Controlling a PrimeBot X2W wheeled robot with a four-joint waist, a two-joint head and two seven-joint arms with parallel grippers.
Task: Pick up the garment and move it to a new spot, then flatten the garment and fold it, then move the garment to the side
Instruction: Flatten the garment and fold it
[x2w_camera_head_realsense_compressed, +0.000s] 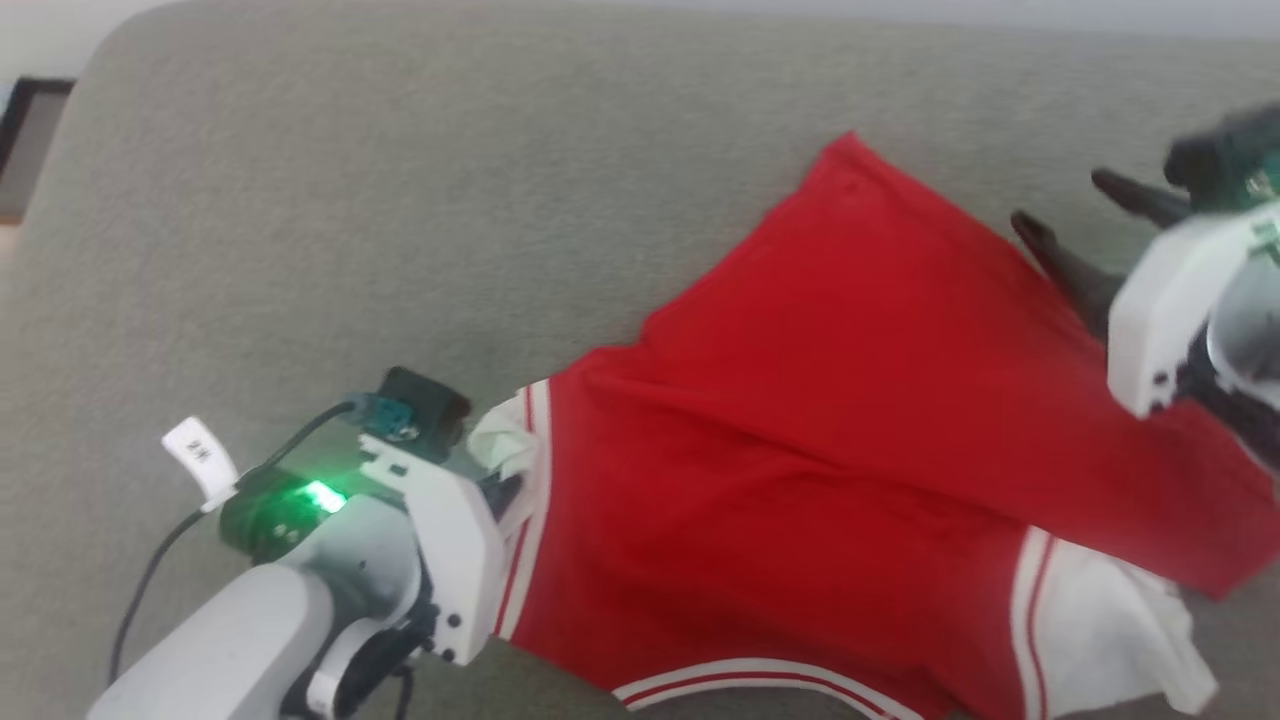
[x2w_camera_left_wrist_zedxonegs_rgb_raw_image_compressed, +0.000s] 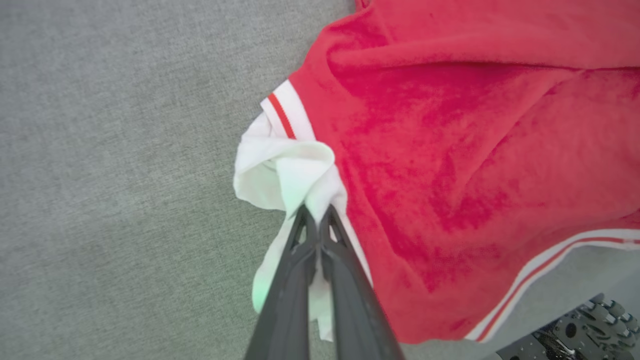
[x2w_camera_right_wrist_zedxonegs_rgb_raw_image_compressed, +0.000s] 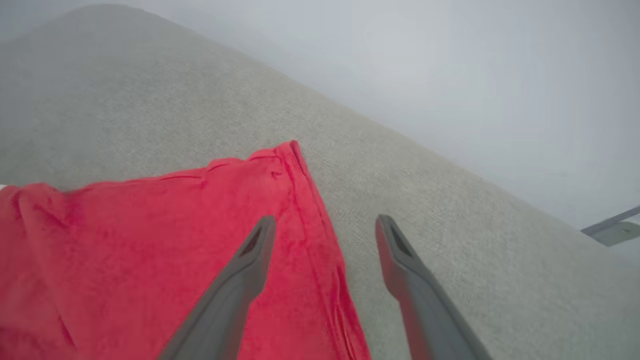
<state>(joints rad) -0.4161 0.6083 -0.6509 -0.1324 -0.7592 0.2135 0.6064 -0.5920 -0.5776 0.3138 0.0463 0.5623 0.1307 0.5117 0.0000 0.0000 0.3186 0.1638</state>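
The red basketball jersey of soft cloth (x2w_camera_head_realsense_compressed: 800, 420), trimmed in white with red stripes, lies spread and rumpled on a grey-beige woven upholstered surface (x2w_camera_head_realsense_compressed: 400, 200), with one red corner pointing toward the far edge. The left gripper (x2w_camera_left_wrist_zedxonegs_rgb_raw_image_compressed: 315, 212) has its two dark fingers pinched tight on a bunched white panel (x2w_camera_left_wrist_zedxonegs_rgb_raw_image_compressed: 280, 175) at the jersey's left edge. The right gripper (x2w_camera_right_wrist_zedxonegs_rgb_raw_image_compressed: 325, 225) stands wide apart at the jersey's right edge, one finger over the red hem and the other over bare upholstery, gripping nothing. It does not touch the cloth.
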